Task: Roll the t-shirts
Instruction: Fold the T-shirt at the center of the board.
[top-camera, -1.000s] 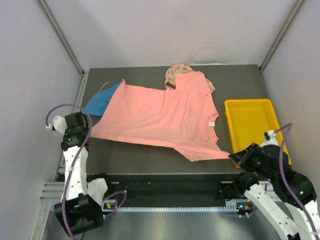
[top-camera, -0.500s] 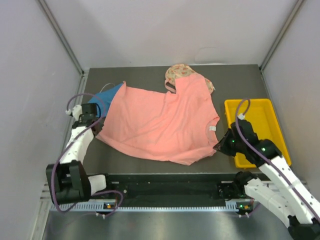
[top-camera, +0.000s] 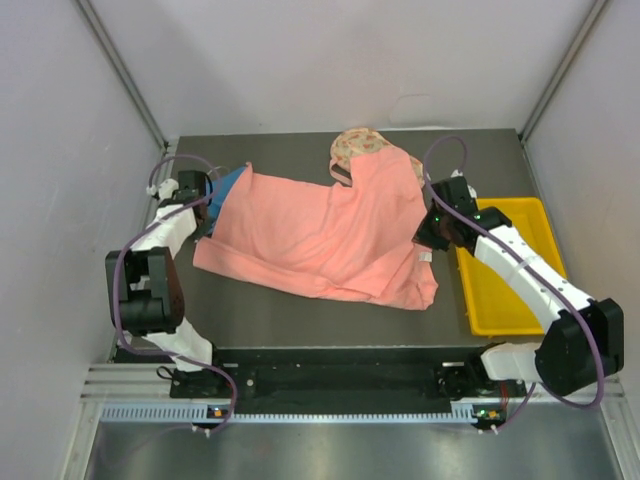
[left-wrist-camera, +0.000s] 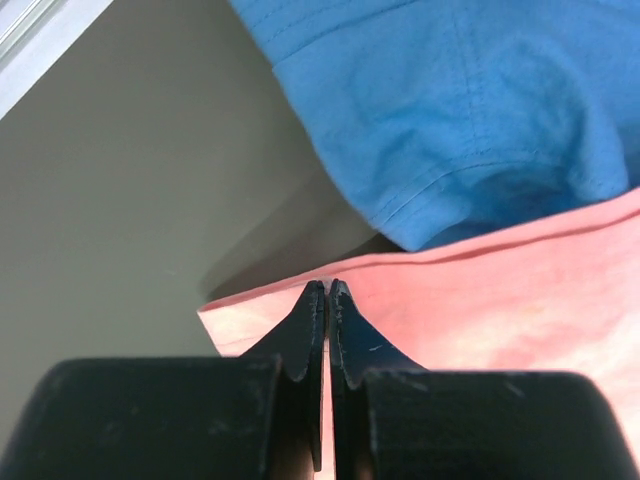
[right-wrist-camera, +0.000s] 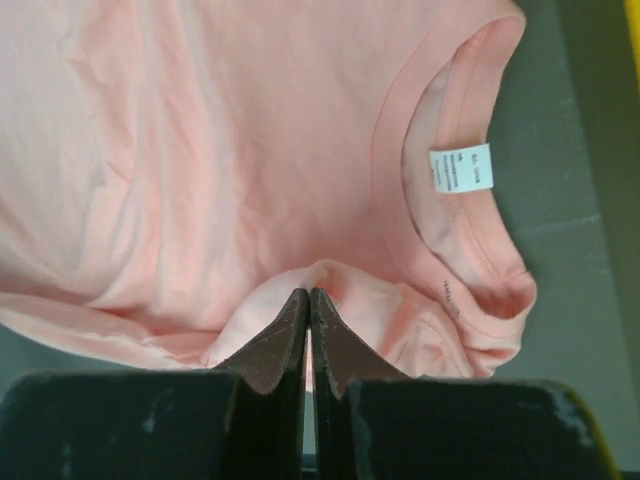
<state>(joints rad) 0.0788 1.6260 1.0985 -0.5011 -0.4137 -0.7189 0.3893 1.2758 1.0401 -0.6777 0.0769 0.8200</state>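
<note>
The salmon-pink t-shirt (top-camera: 320, 235) lies spread across the dark table, its near edge folded back toward the far side. Its white neck tag (right-wrist-camera: 462, 168) shows in the right wrist view. My left gripper (top-camera: 203, 212) is shut on the pink shirt's left edge (left-wrist-camera: 420, 300), next to the blue t-shirt (top-camera: 225, 185), which also shows in the left wrist view (left-wrist-camera: 460, 100). My right gripper (top-camera: 428, 232) is shut on a pinch of pink cloth (right-wrist-camera: 330, 285) near the collar. The cream floral t-shirt (top-camera: 352, 145) is bunched at the back, partly under the pink one.
A yellow tray (top-camera: 500, 270) stands at the right, beside the right arm. Grey walls enclose the table on three sides. A black rail runs along the near edge.
Both grippers have moved away from the near edge toward the back, carrying the pink shirt's near edge with them and folding it over. The shirt now covers less of the table.
</note>
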